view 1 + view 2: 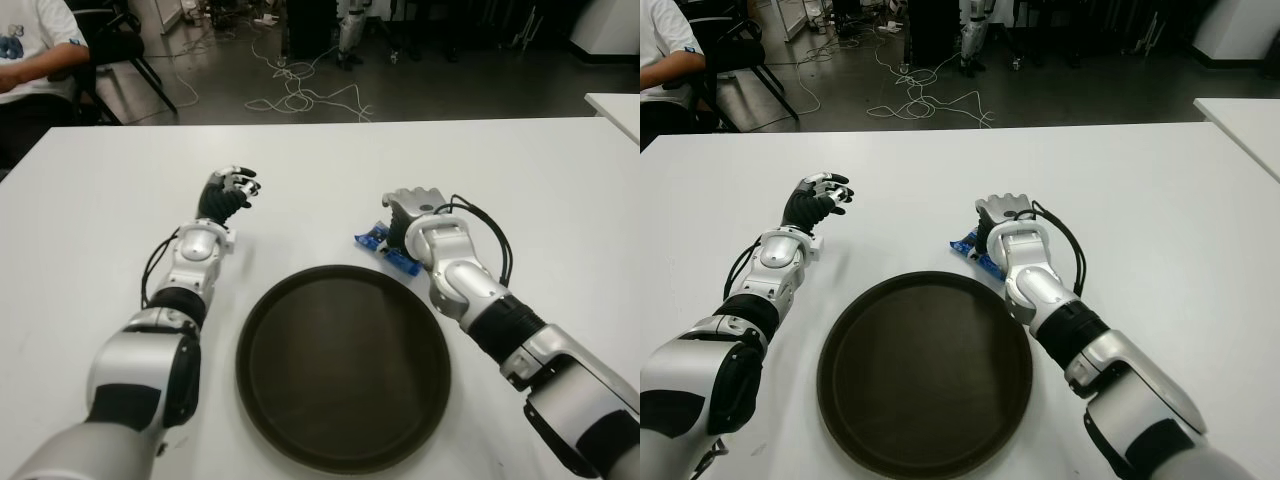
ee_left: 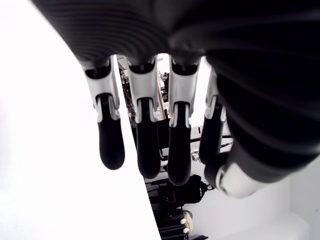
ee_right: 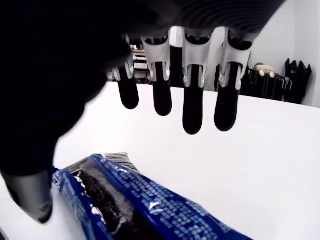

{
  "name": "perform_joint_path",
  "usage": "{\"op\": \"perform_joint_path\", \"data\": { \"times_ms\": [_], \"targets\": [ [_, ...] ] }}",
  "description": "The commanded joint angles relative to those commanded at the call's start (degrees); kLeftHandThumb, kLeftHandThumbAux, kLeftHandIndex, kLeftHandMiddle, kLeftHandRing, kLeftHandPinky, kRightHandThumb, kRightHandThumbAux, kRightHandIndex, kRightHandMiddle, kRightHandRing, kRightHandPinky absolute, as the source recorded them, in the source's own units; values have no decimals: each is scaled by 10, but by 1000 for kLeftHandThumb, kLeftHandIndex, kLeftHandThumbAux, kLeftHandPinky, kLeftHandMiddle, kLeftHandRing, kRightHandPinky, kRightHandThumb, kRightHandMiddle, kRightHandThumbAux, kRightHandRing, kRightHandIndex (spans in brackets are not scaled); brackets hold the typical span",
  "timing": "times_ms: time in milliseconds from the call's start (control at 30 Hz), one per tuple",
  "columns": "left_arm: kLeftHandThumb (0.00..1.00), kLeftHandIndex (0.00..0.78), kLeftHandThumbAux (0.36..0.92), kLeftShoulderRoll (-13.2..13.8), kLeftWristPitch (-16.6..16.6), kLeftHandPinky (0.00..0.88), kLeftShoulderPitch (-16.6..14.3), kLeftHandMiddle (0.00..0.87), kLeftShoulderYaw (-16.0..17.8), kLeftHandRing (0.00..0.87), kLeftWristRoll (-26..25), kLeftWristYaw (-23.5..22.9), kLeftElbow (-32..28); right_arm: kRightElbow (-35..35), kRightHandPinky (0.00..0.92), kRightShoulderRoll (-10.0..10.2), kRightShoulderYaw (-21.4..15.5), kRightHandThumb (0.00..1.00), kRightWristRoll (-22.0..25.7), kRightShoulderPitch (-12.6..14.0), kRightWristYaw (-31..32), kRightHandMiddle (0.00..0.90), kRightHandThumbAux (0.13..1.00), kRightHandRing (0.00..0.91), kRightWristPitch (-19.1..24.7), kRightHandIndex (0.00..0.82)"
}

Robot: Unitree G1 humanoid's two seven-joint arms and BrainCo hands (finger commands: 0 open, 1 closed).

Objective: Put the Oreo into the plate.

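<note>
Plate (image 1: 343,440), dark and round, nearest on the white table (image 1: 520,180), between the two forearms. Just beyond its far right rim, Oreo pack (image 1: 385,250), blue, lying flat on the table, not in the plate. Right hand (image 1: 412,215) above the right end of the pack, palm down, leaving much of it visible in the eye views. In the right wrist view, pack (image 3: 125,205) below the palm, four fingers (image 3: 192,112) extended and spread past its far side, not touching it; thumb at one end of the pack, contact not clear. Nothing grasped. Wrapper closed, dark biscuit printed on it; no letters readable on the blue print. Right forearm angled from the near right corner inward, wrist bent down.

Left hand (image 1: 228,192) to the left of the plate and a little farther, wrist raised, fingers (image 2: 142,145) loosely curved, apart, holding nothing.

Farther, beyond the table edge, cables (image 1: 300,95) on the dark floor, and a seated person (image 1: 35,55) at far left.
</note>
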Motion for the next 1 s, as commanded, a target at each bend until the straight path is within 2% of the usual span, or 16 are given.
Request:
{"op": "perform_joint_path", "data": {
  "times_ms": [167,367,500,700,867,1000],
  "targets": [
    [822,379,687,1,-1,431,0,458,-1,376,2,2,0,8,377,-1,-1,0,0,3,-4,229,666,289,0,223],
    [824,390,684,2,-1,455,0,454,-1,387,2,2,2,4,371,-7,-3,0,-2,13,-12,200,657,277,2,185],
    [824,387,684,2,-1,435,0,456,-3,385,5,6,3,1,347,-10,-8,0,0,25,-39,195,675,264,-4,179],
    [822,380,685,3,0,419,1,459,-3,379,5,4,3,6,324,-6,-11,0,2,28,-51,176,695,241,-4,156],
    [822,377,687,2,-5,428,2,460,-3,381,4,4,1,10,247,-4,-11,0,2,28,-53,151,714,200,-3,126],
    [823,380,686,2,-3,434,2,459,-1,384,3,3,1,12,257,-5,-12,0,4,29,-56,155,727,201,-8,139]
  ]
}}
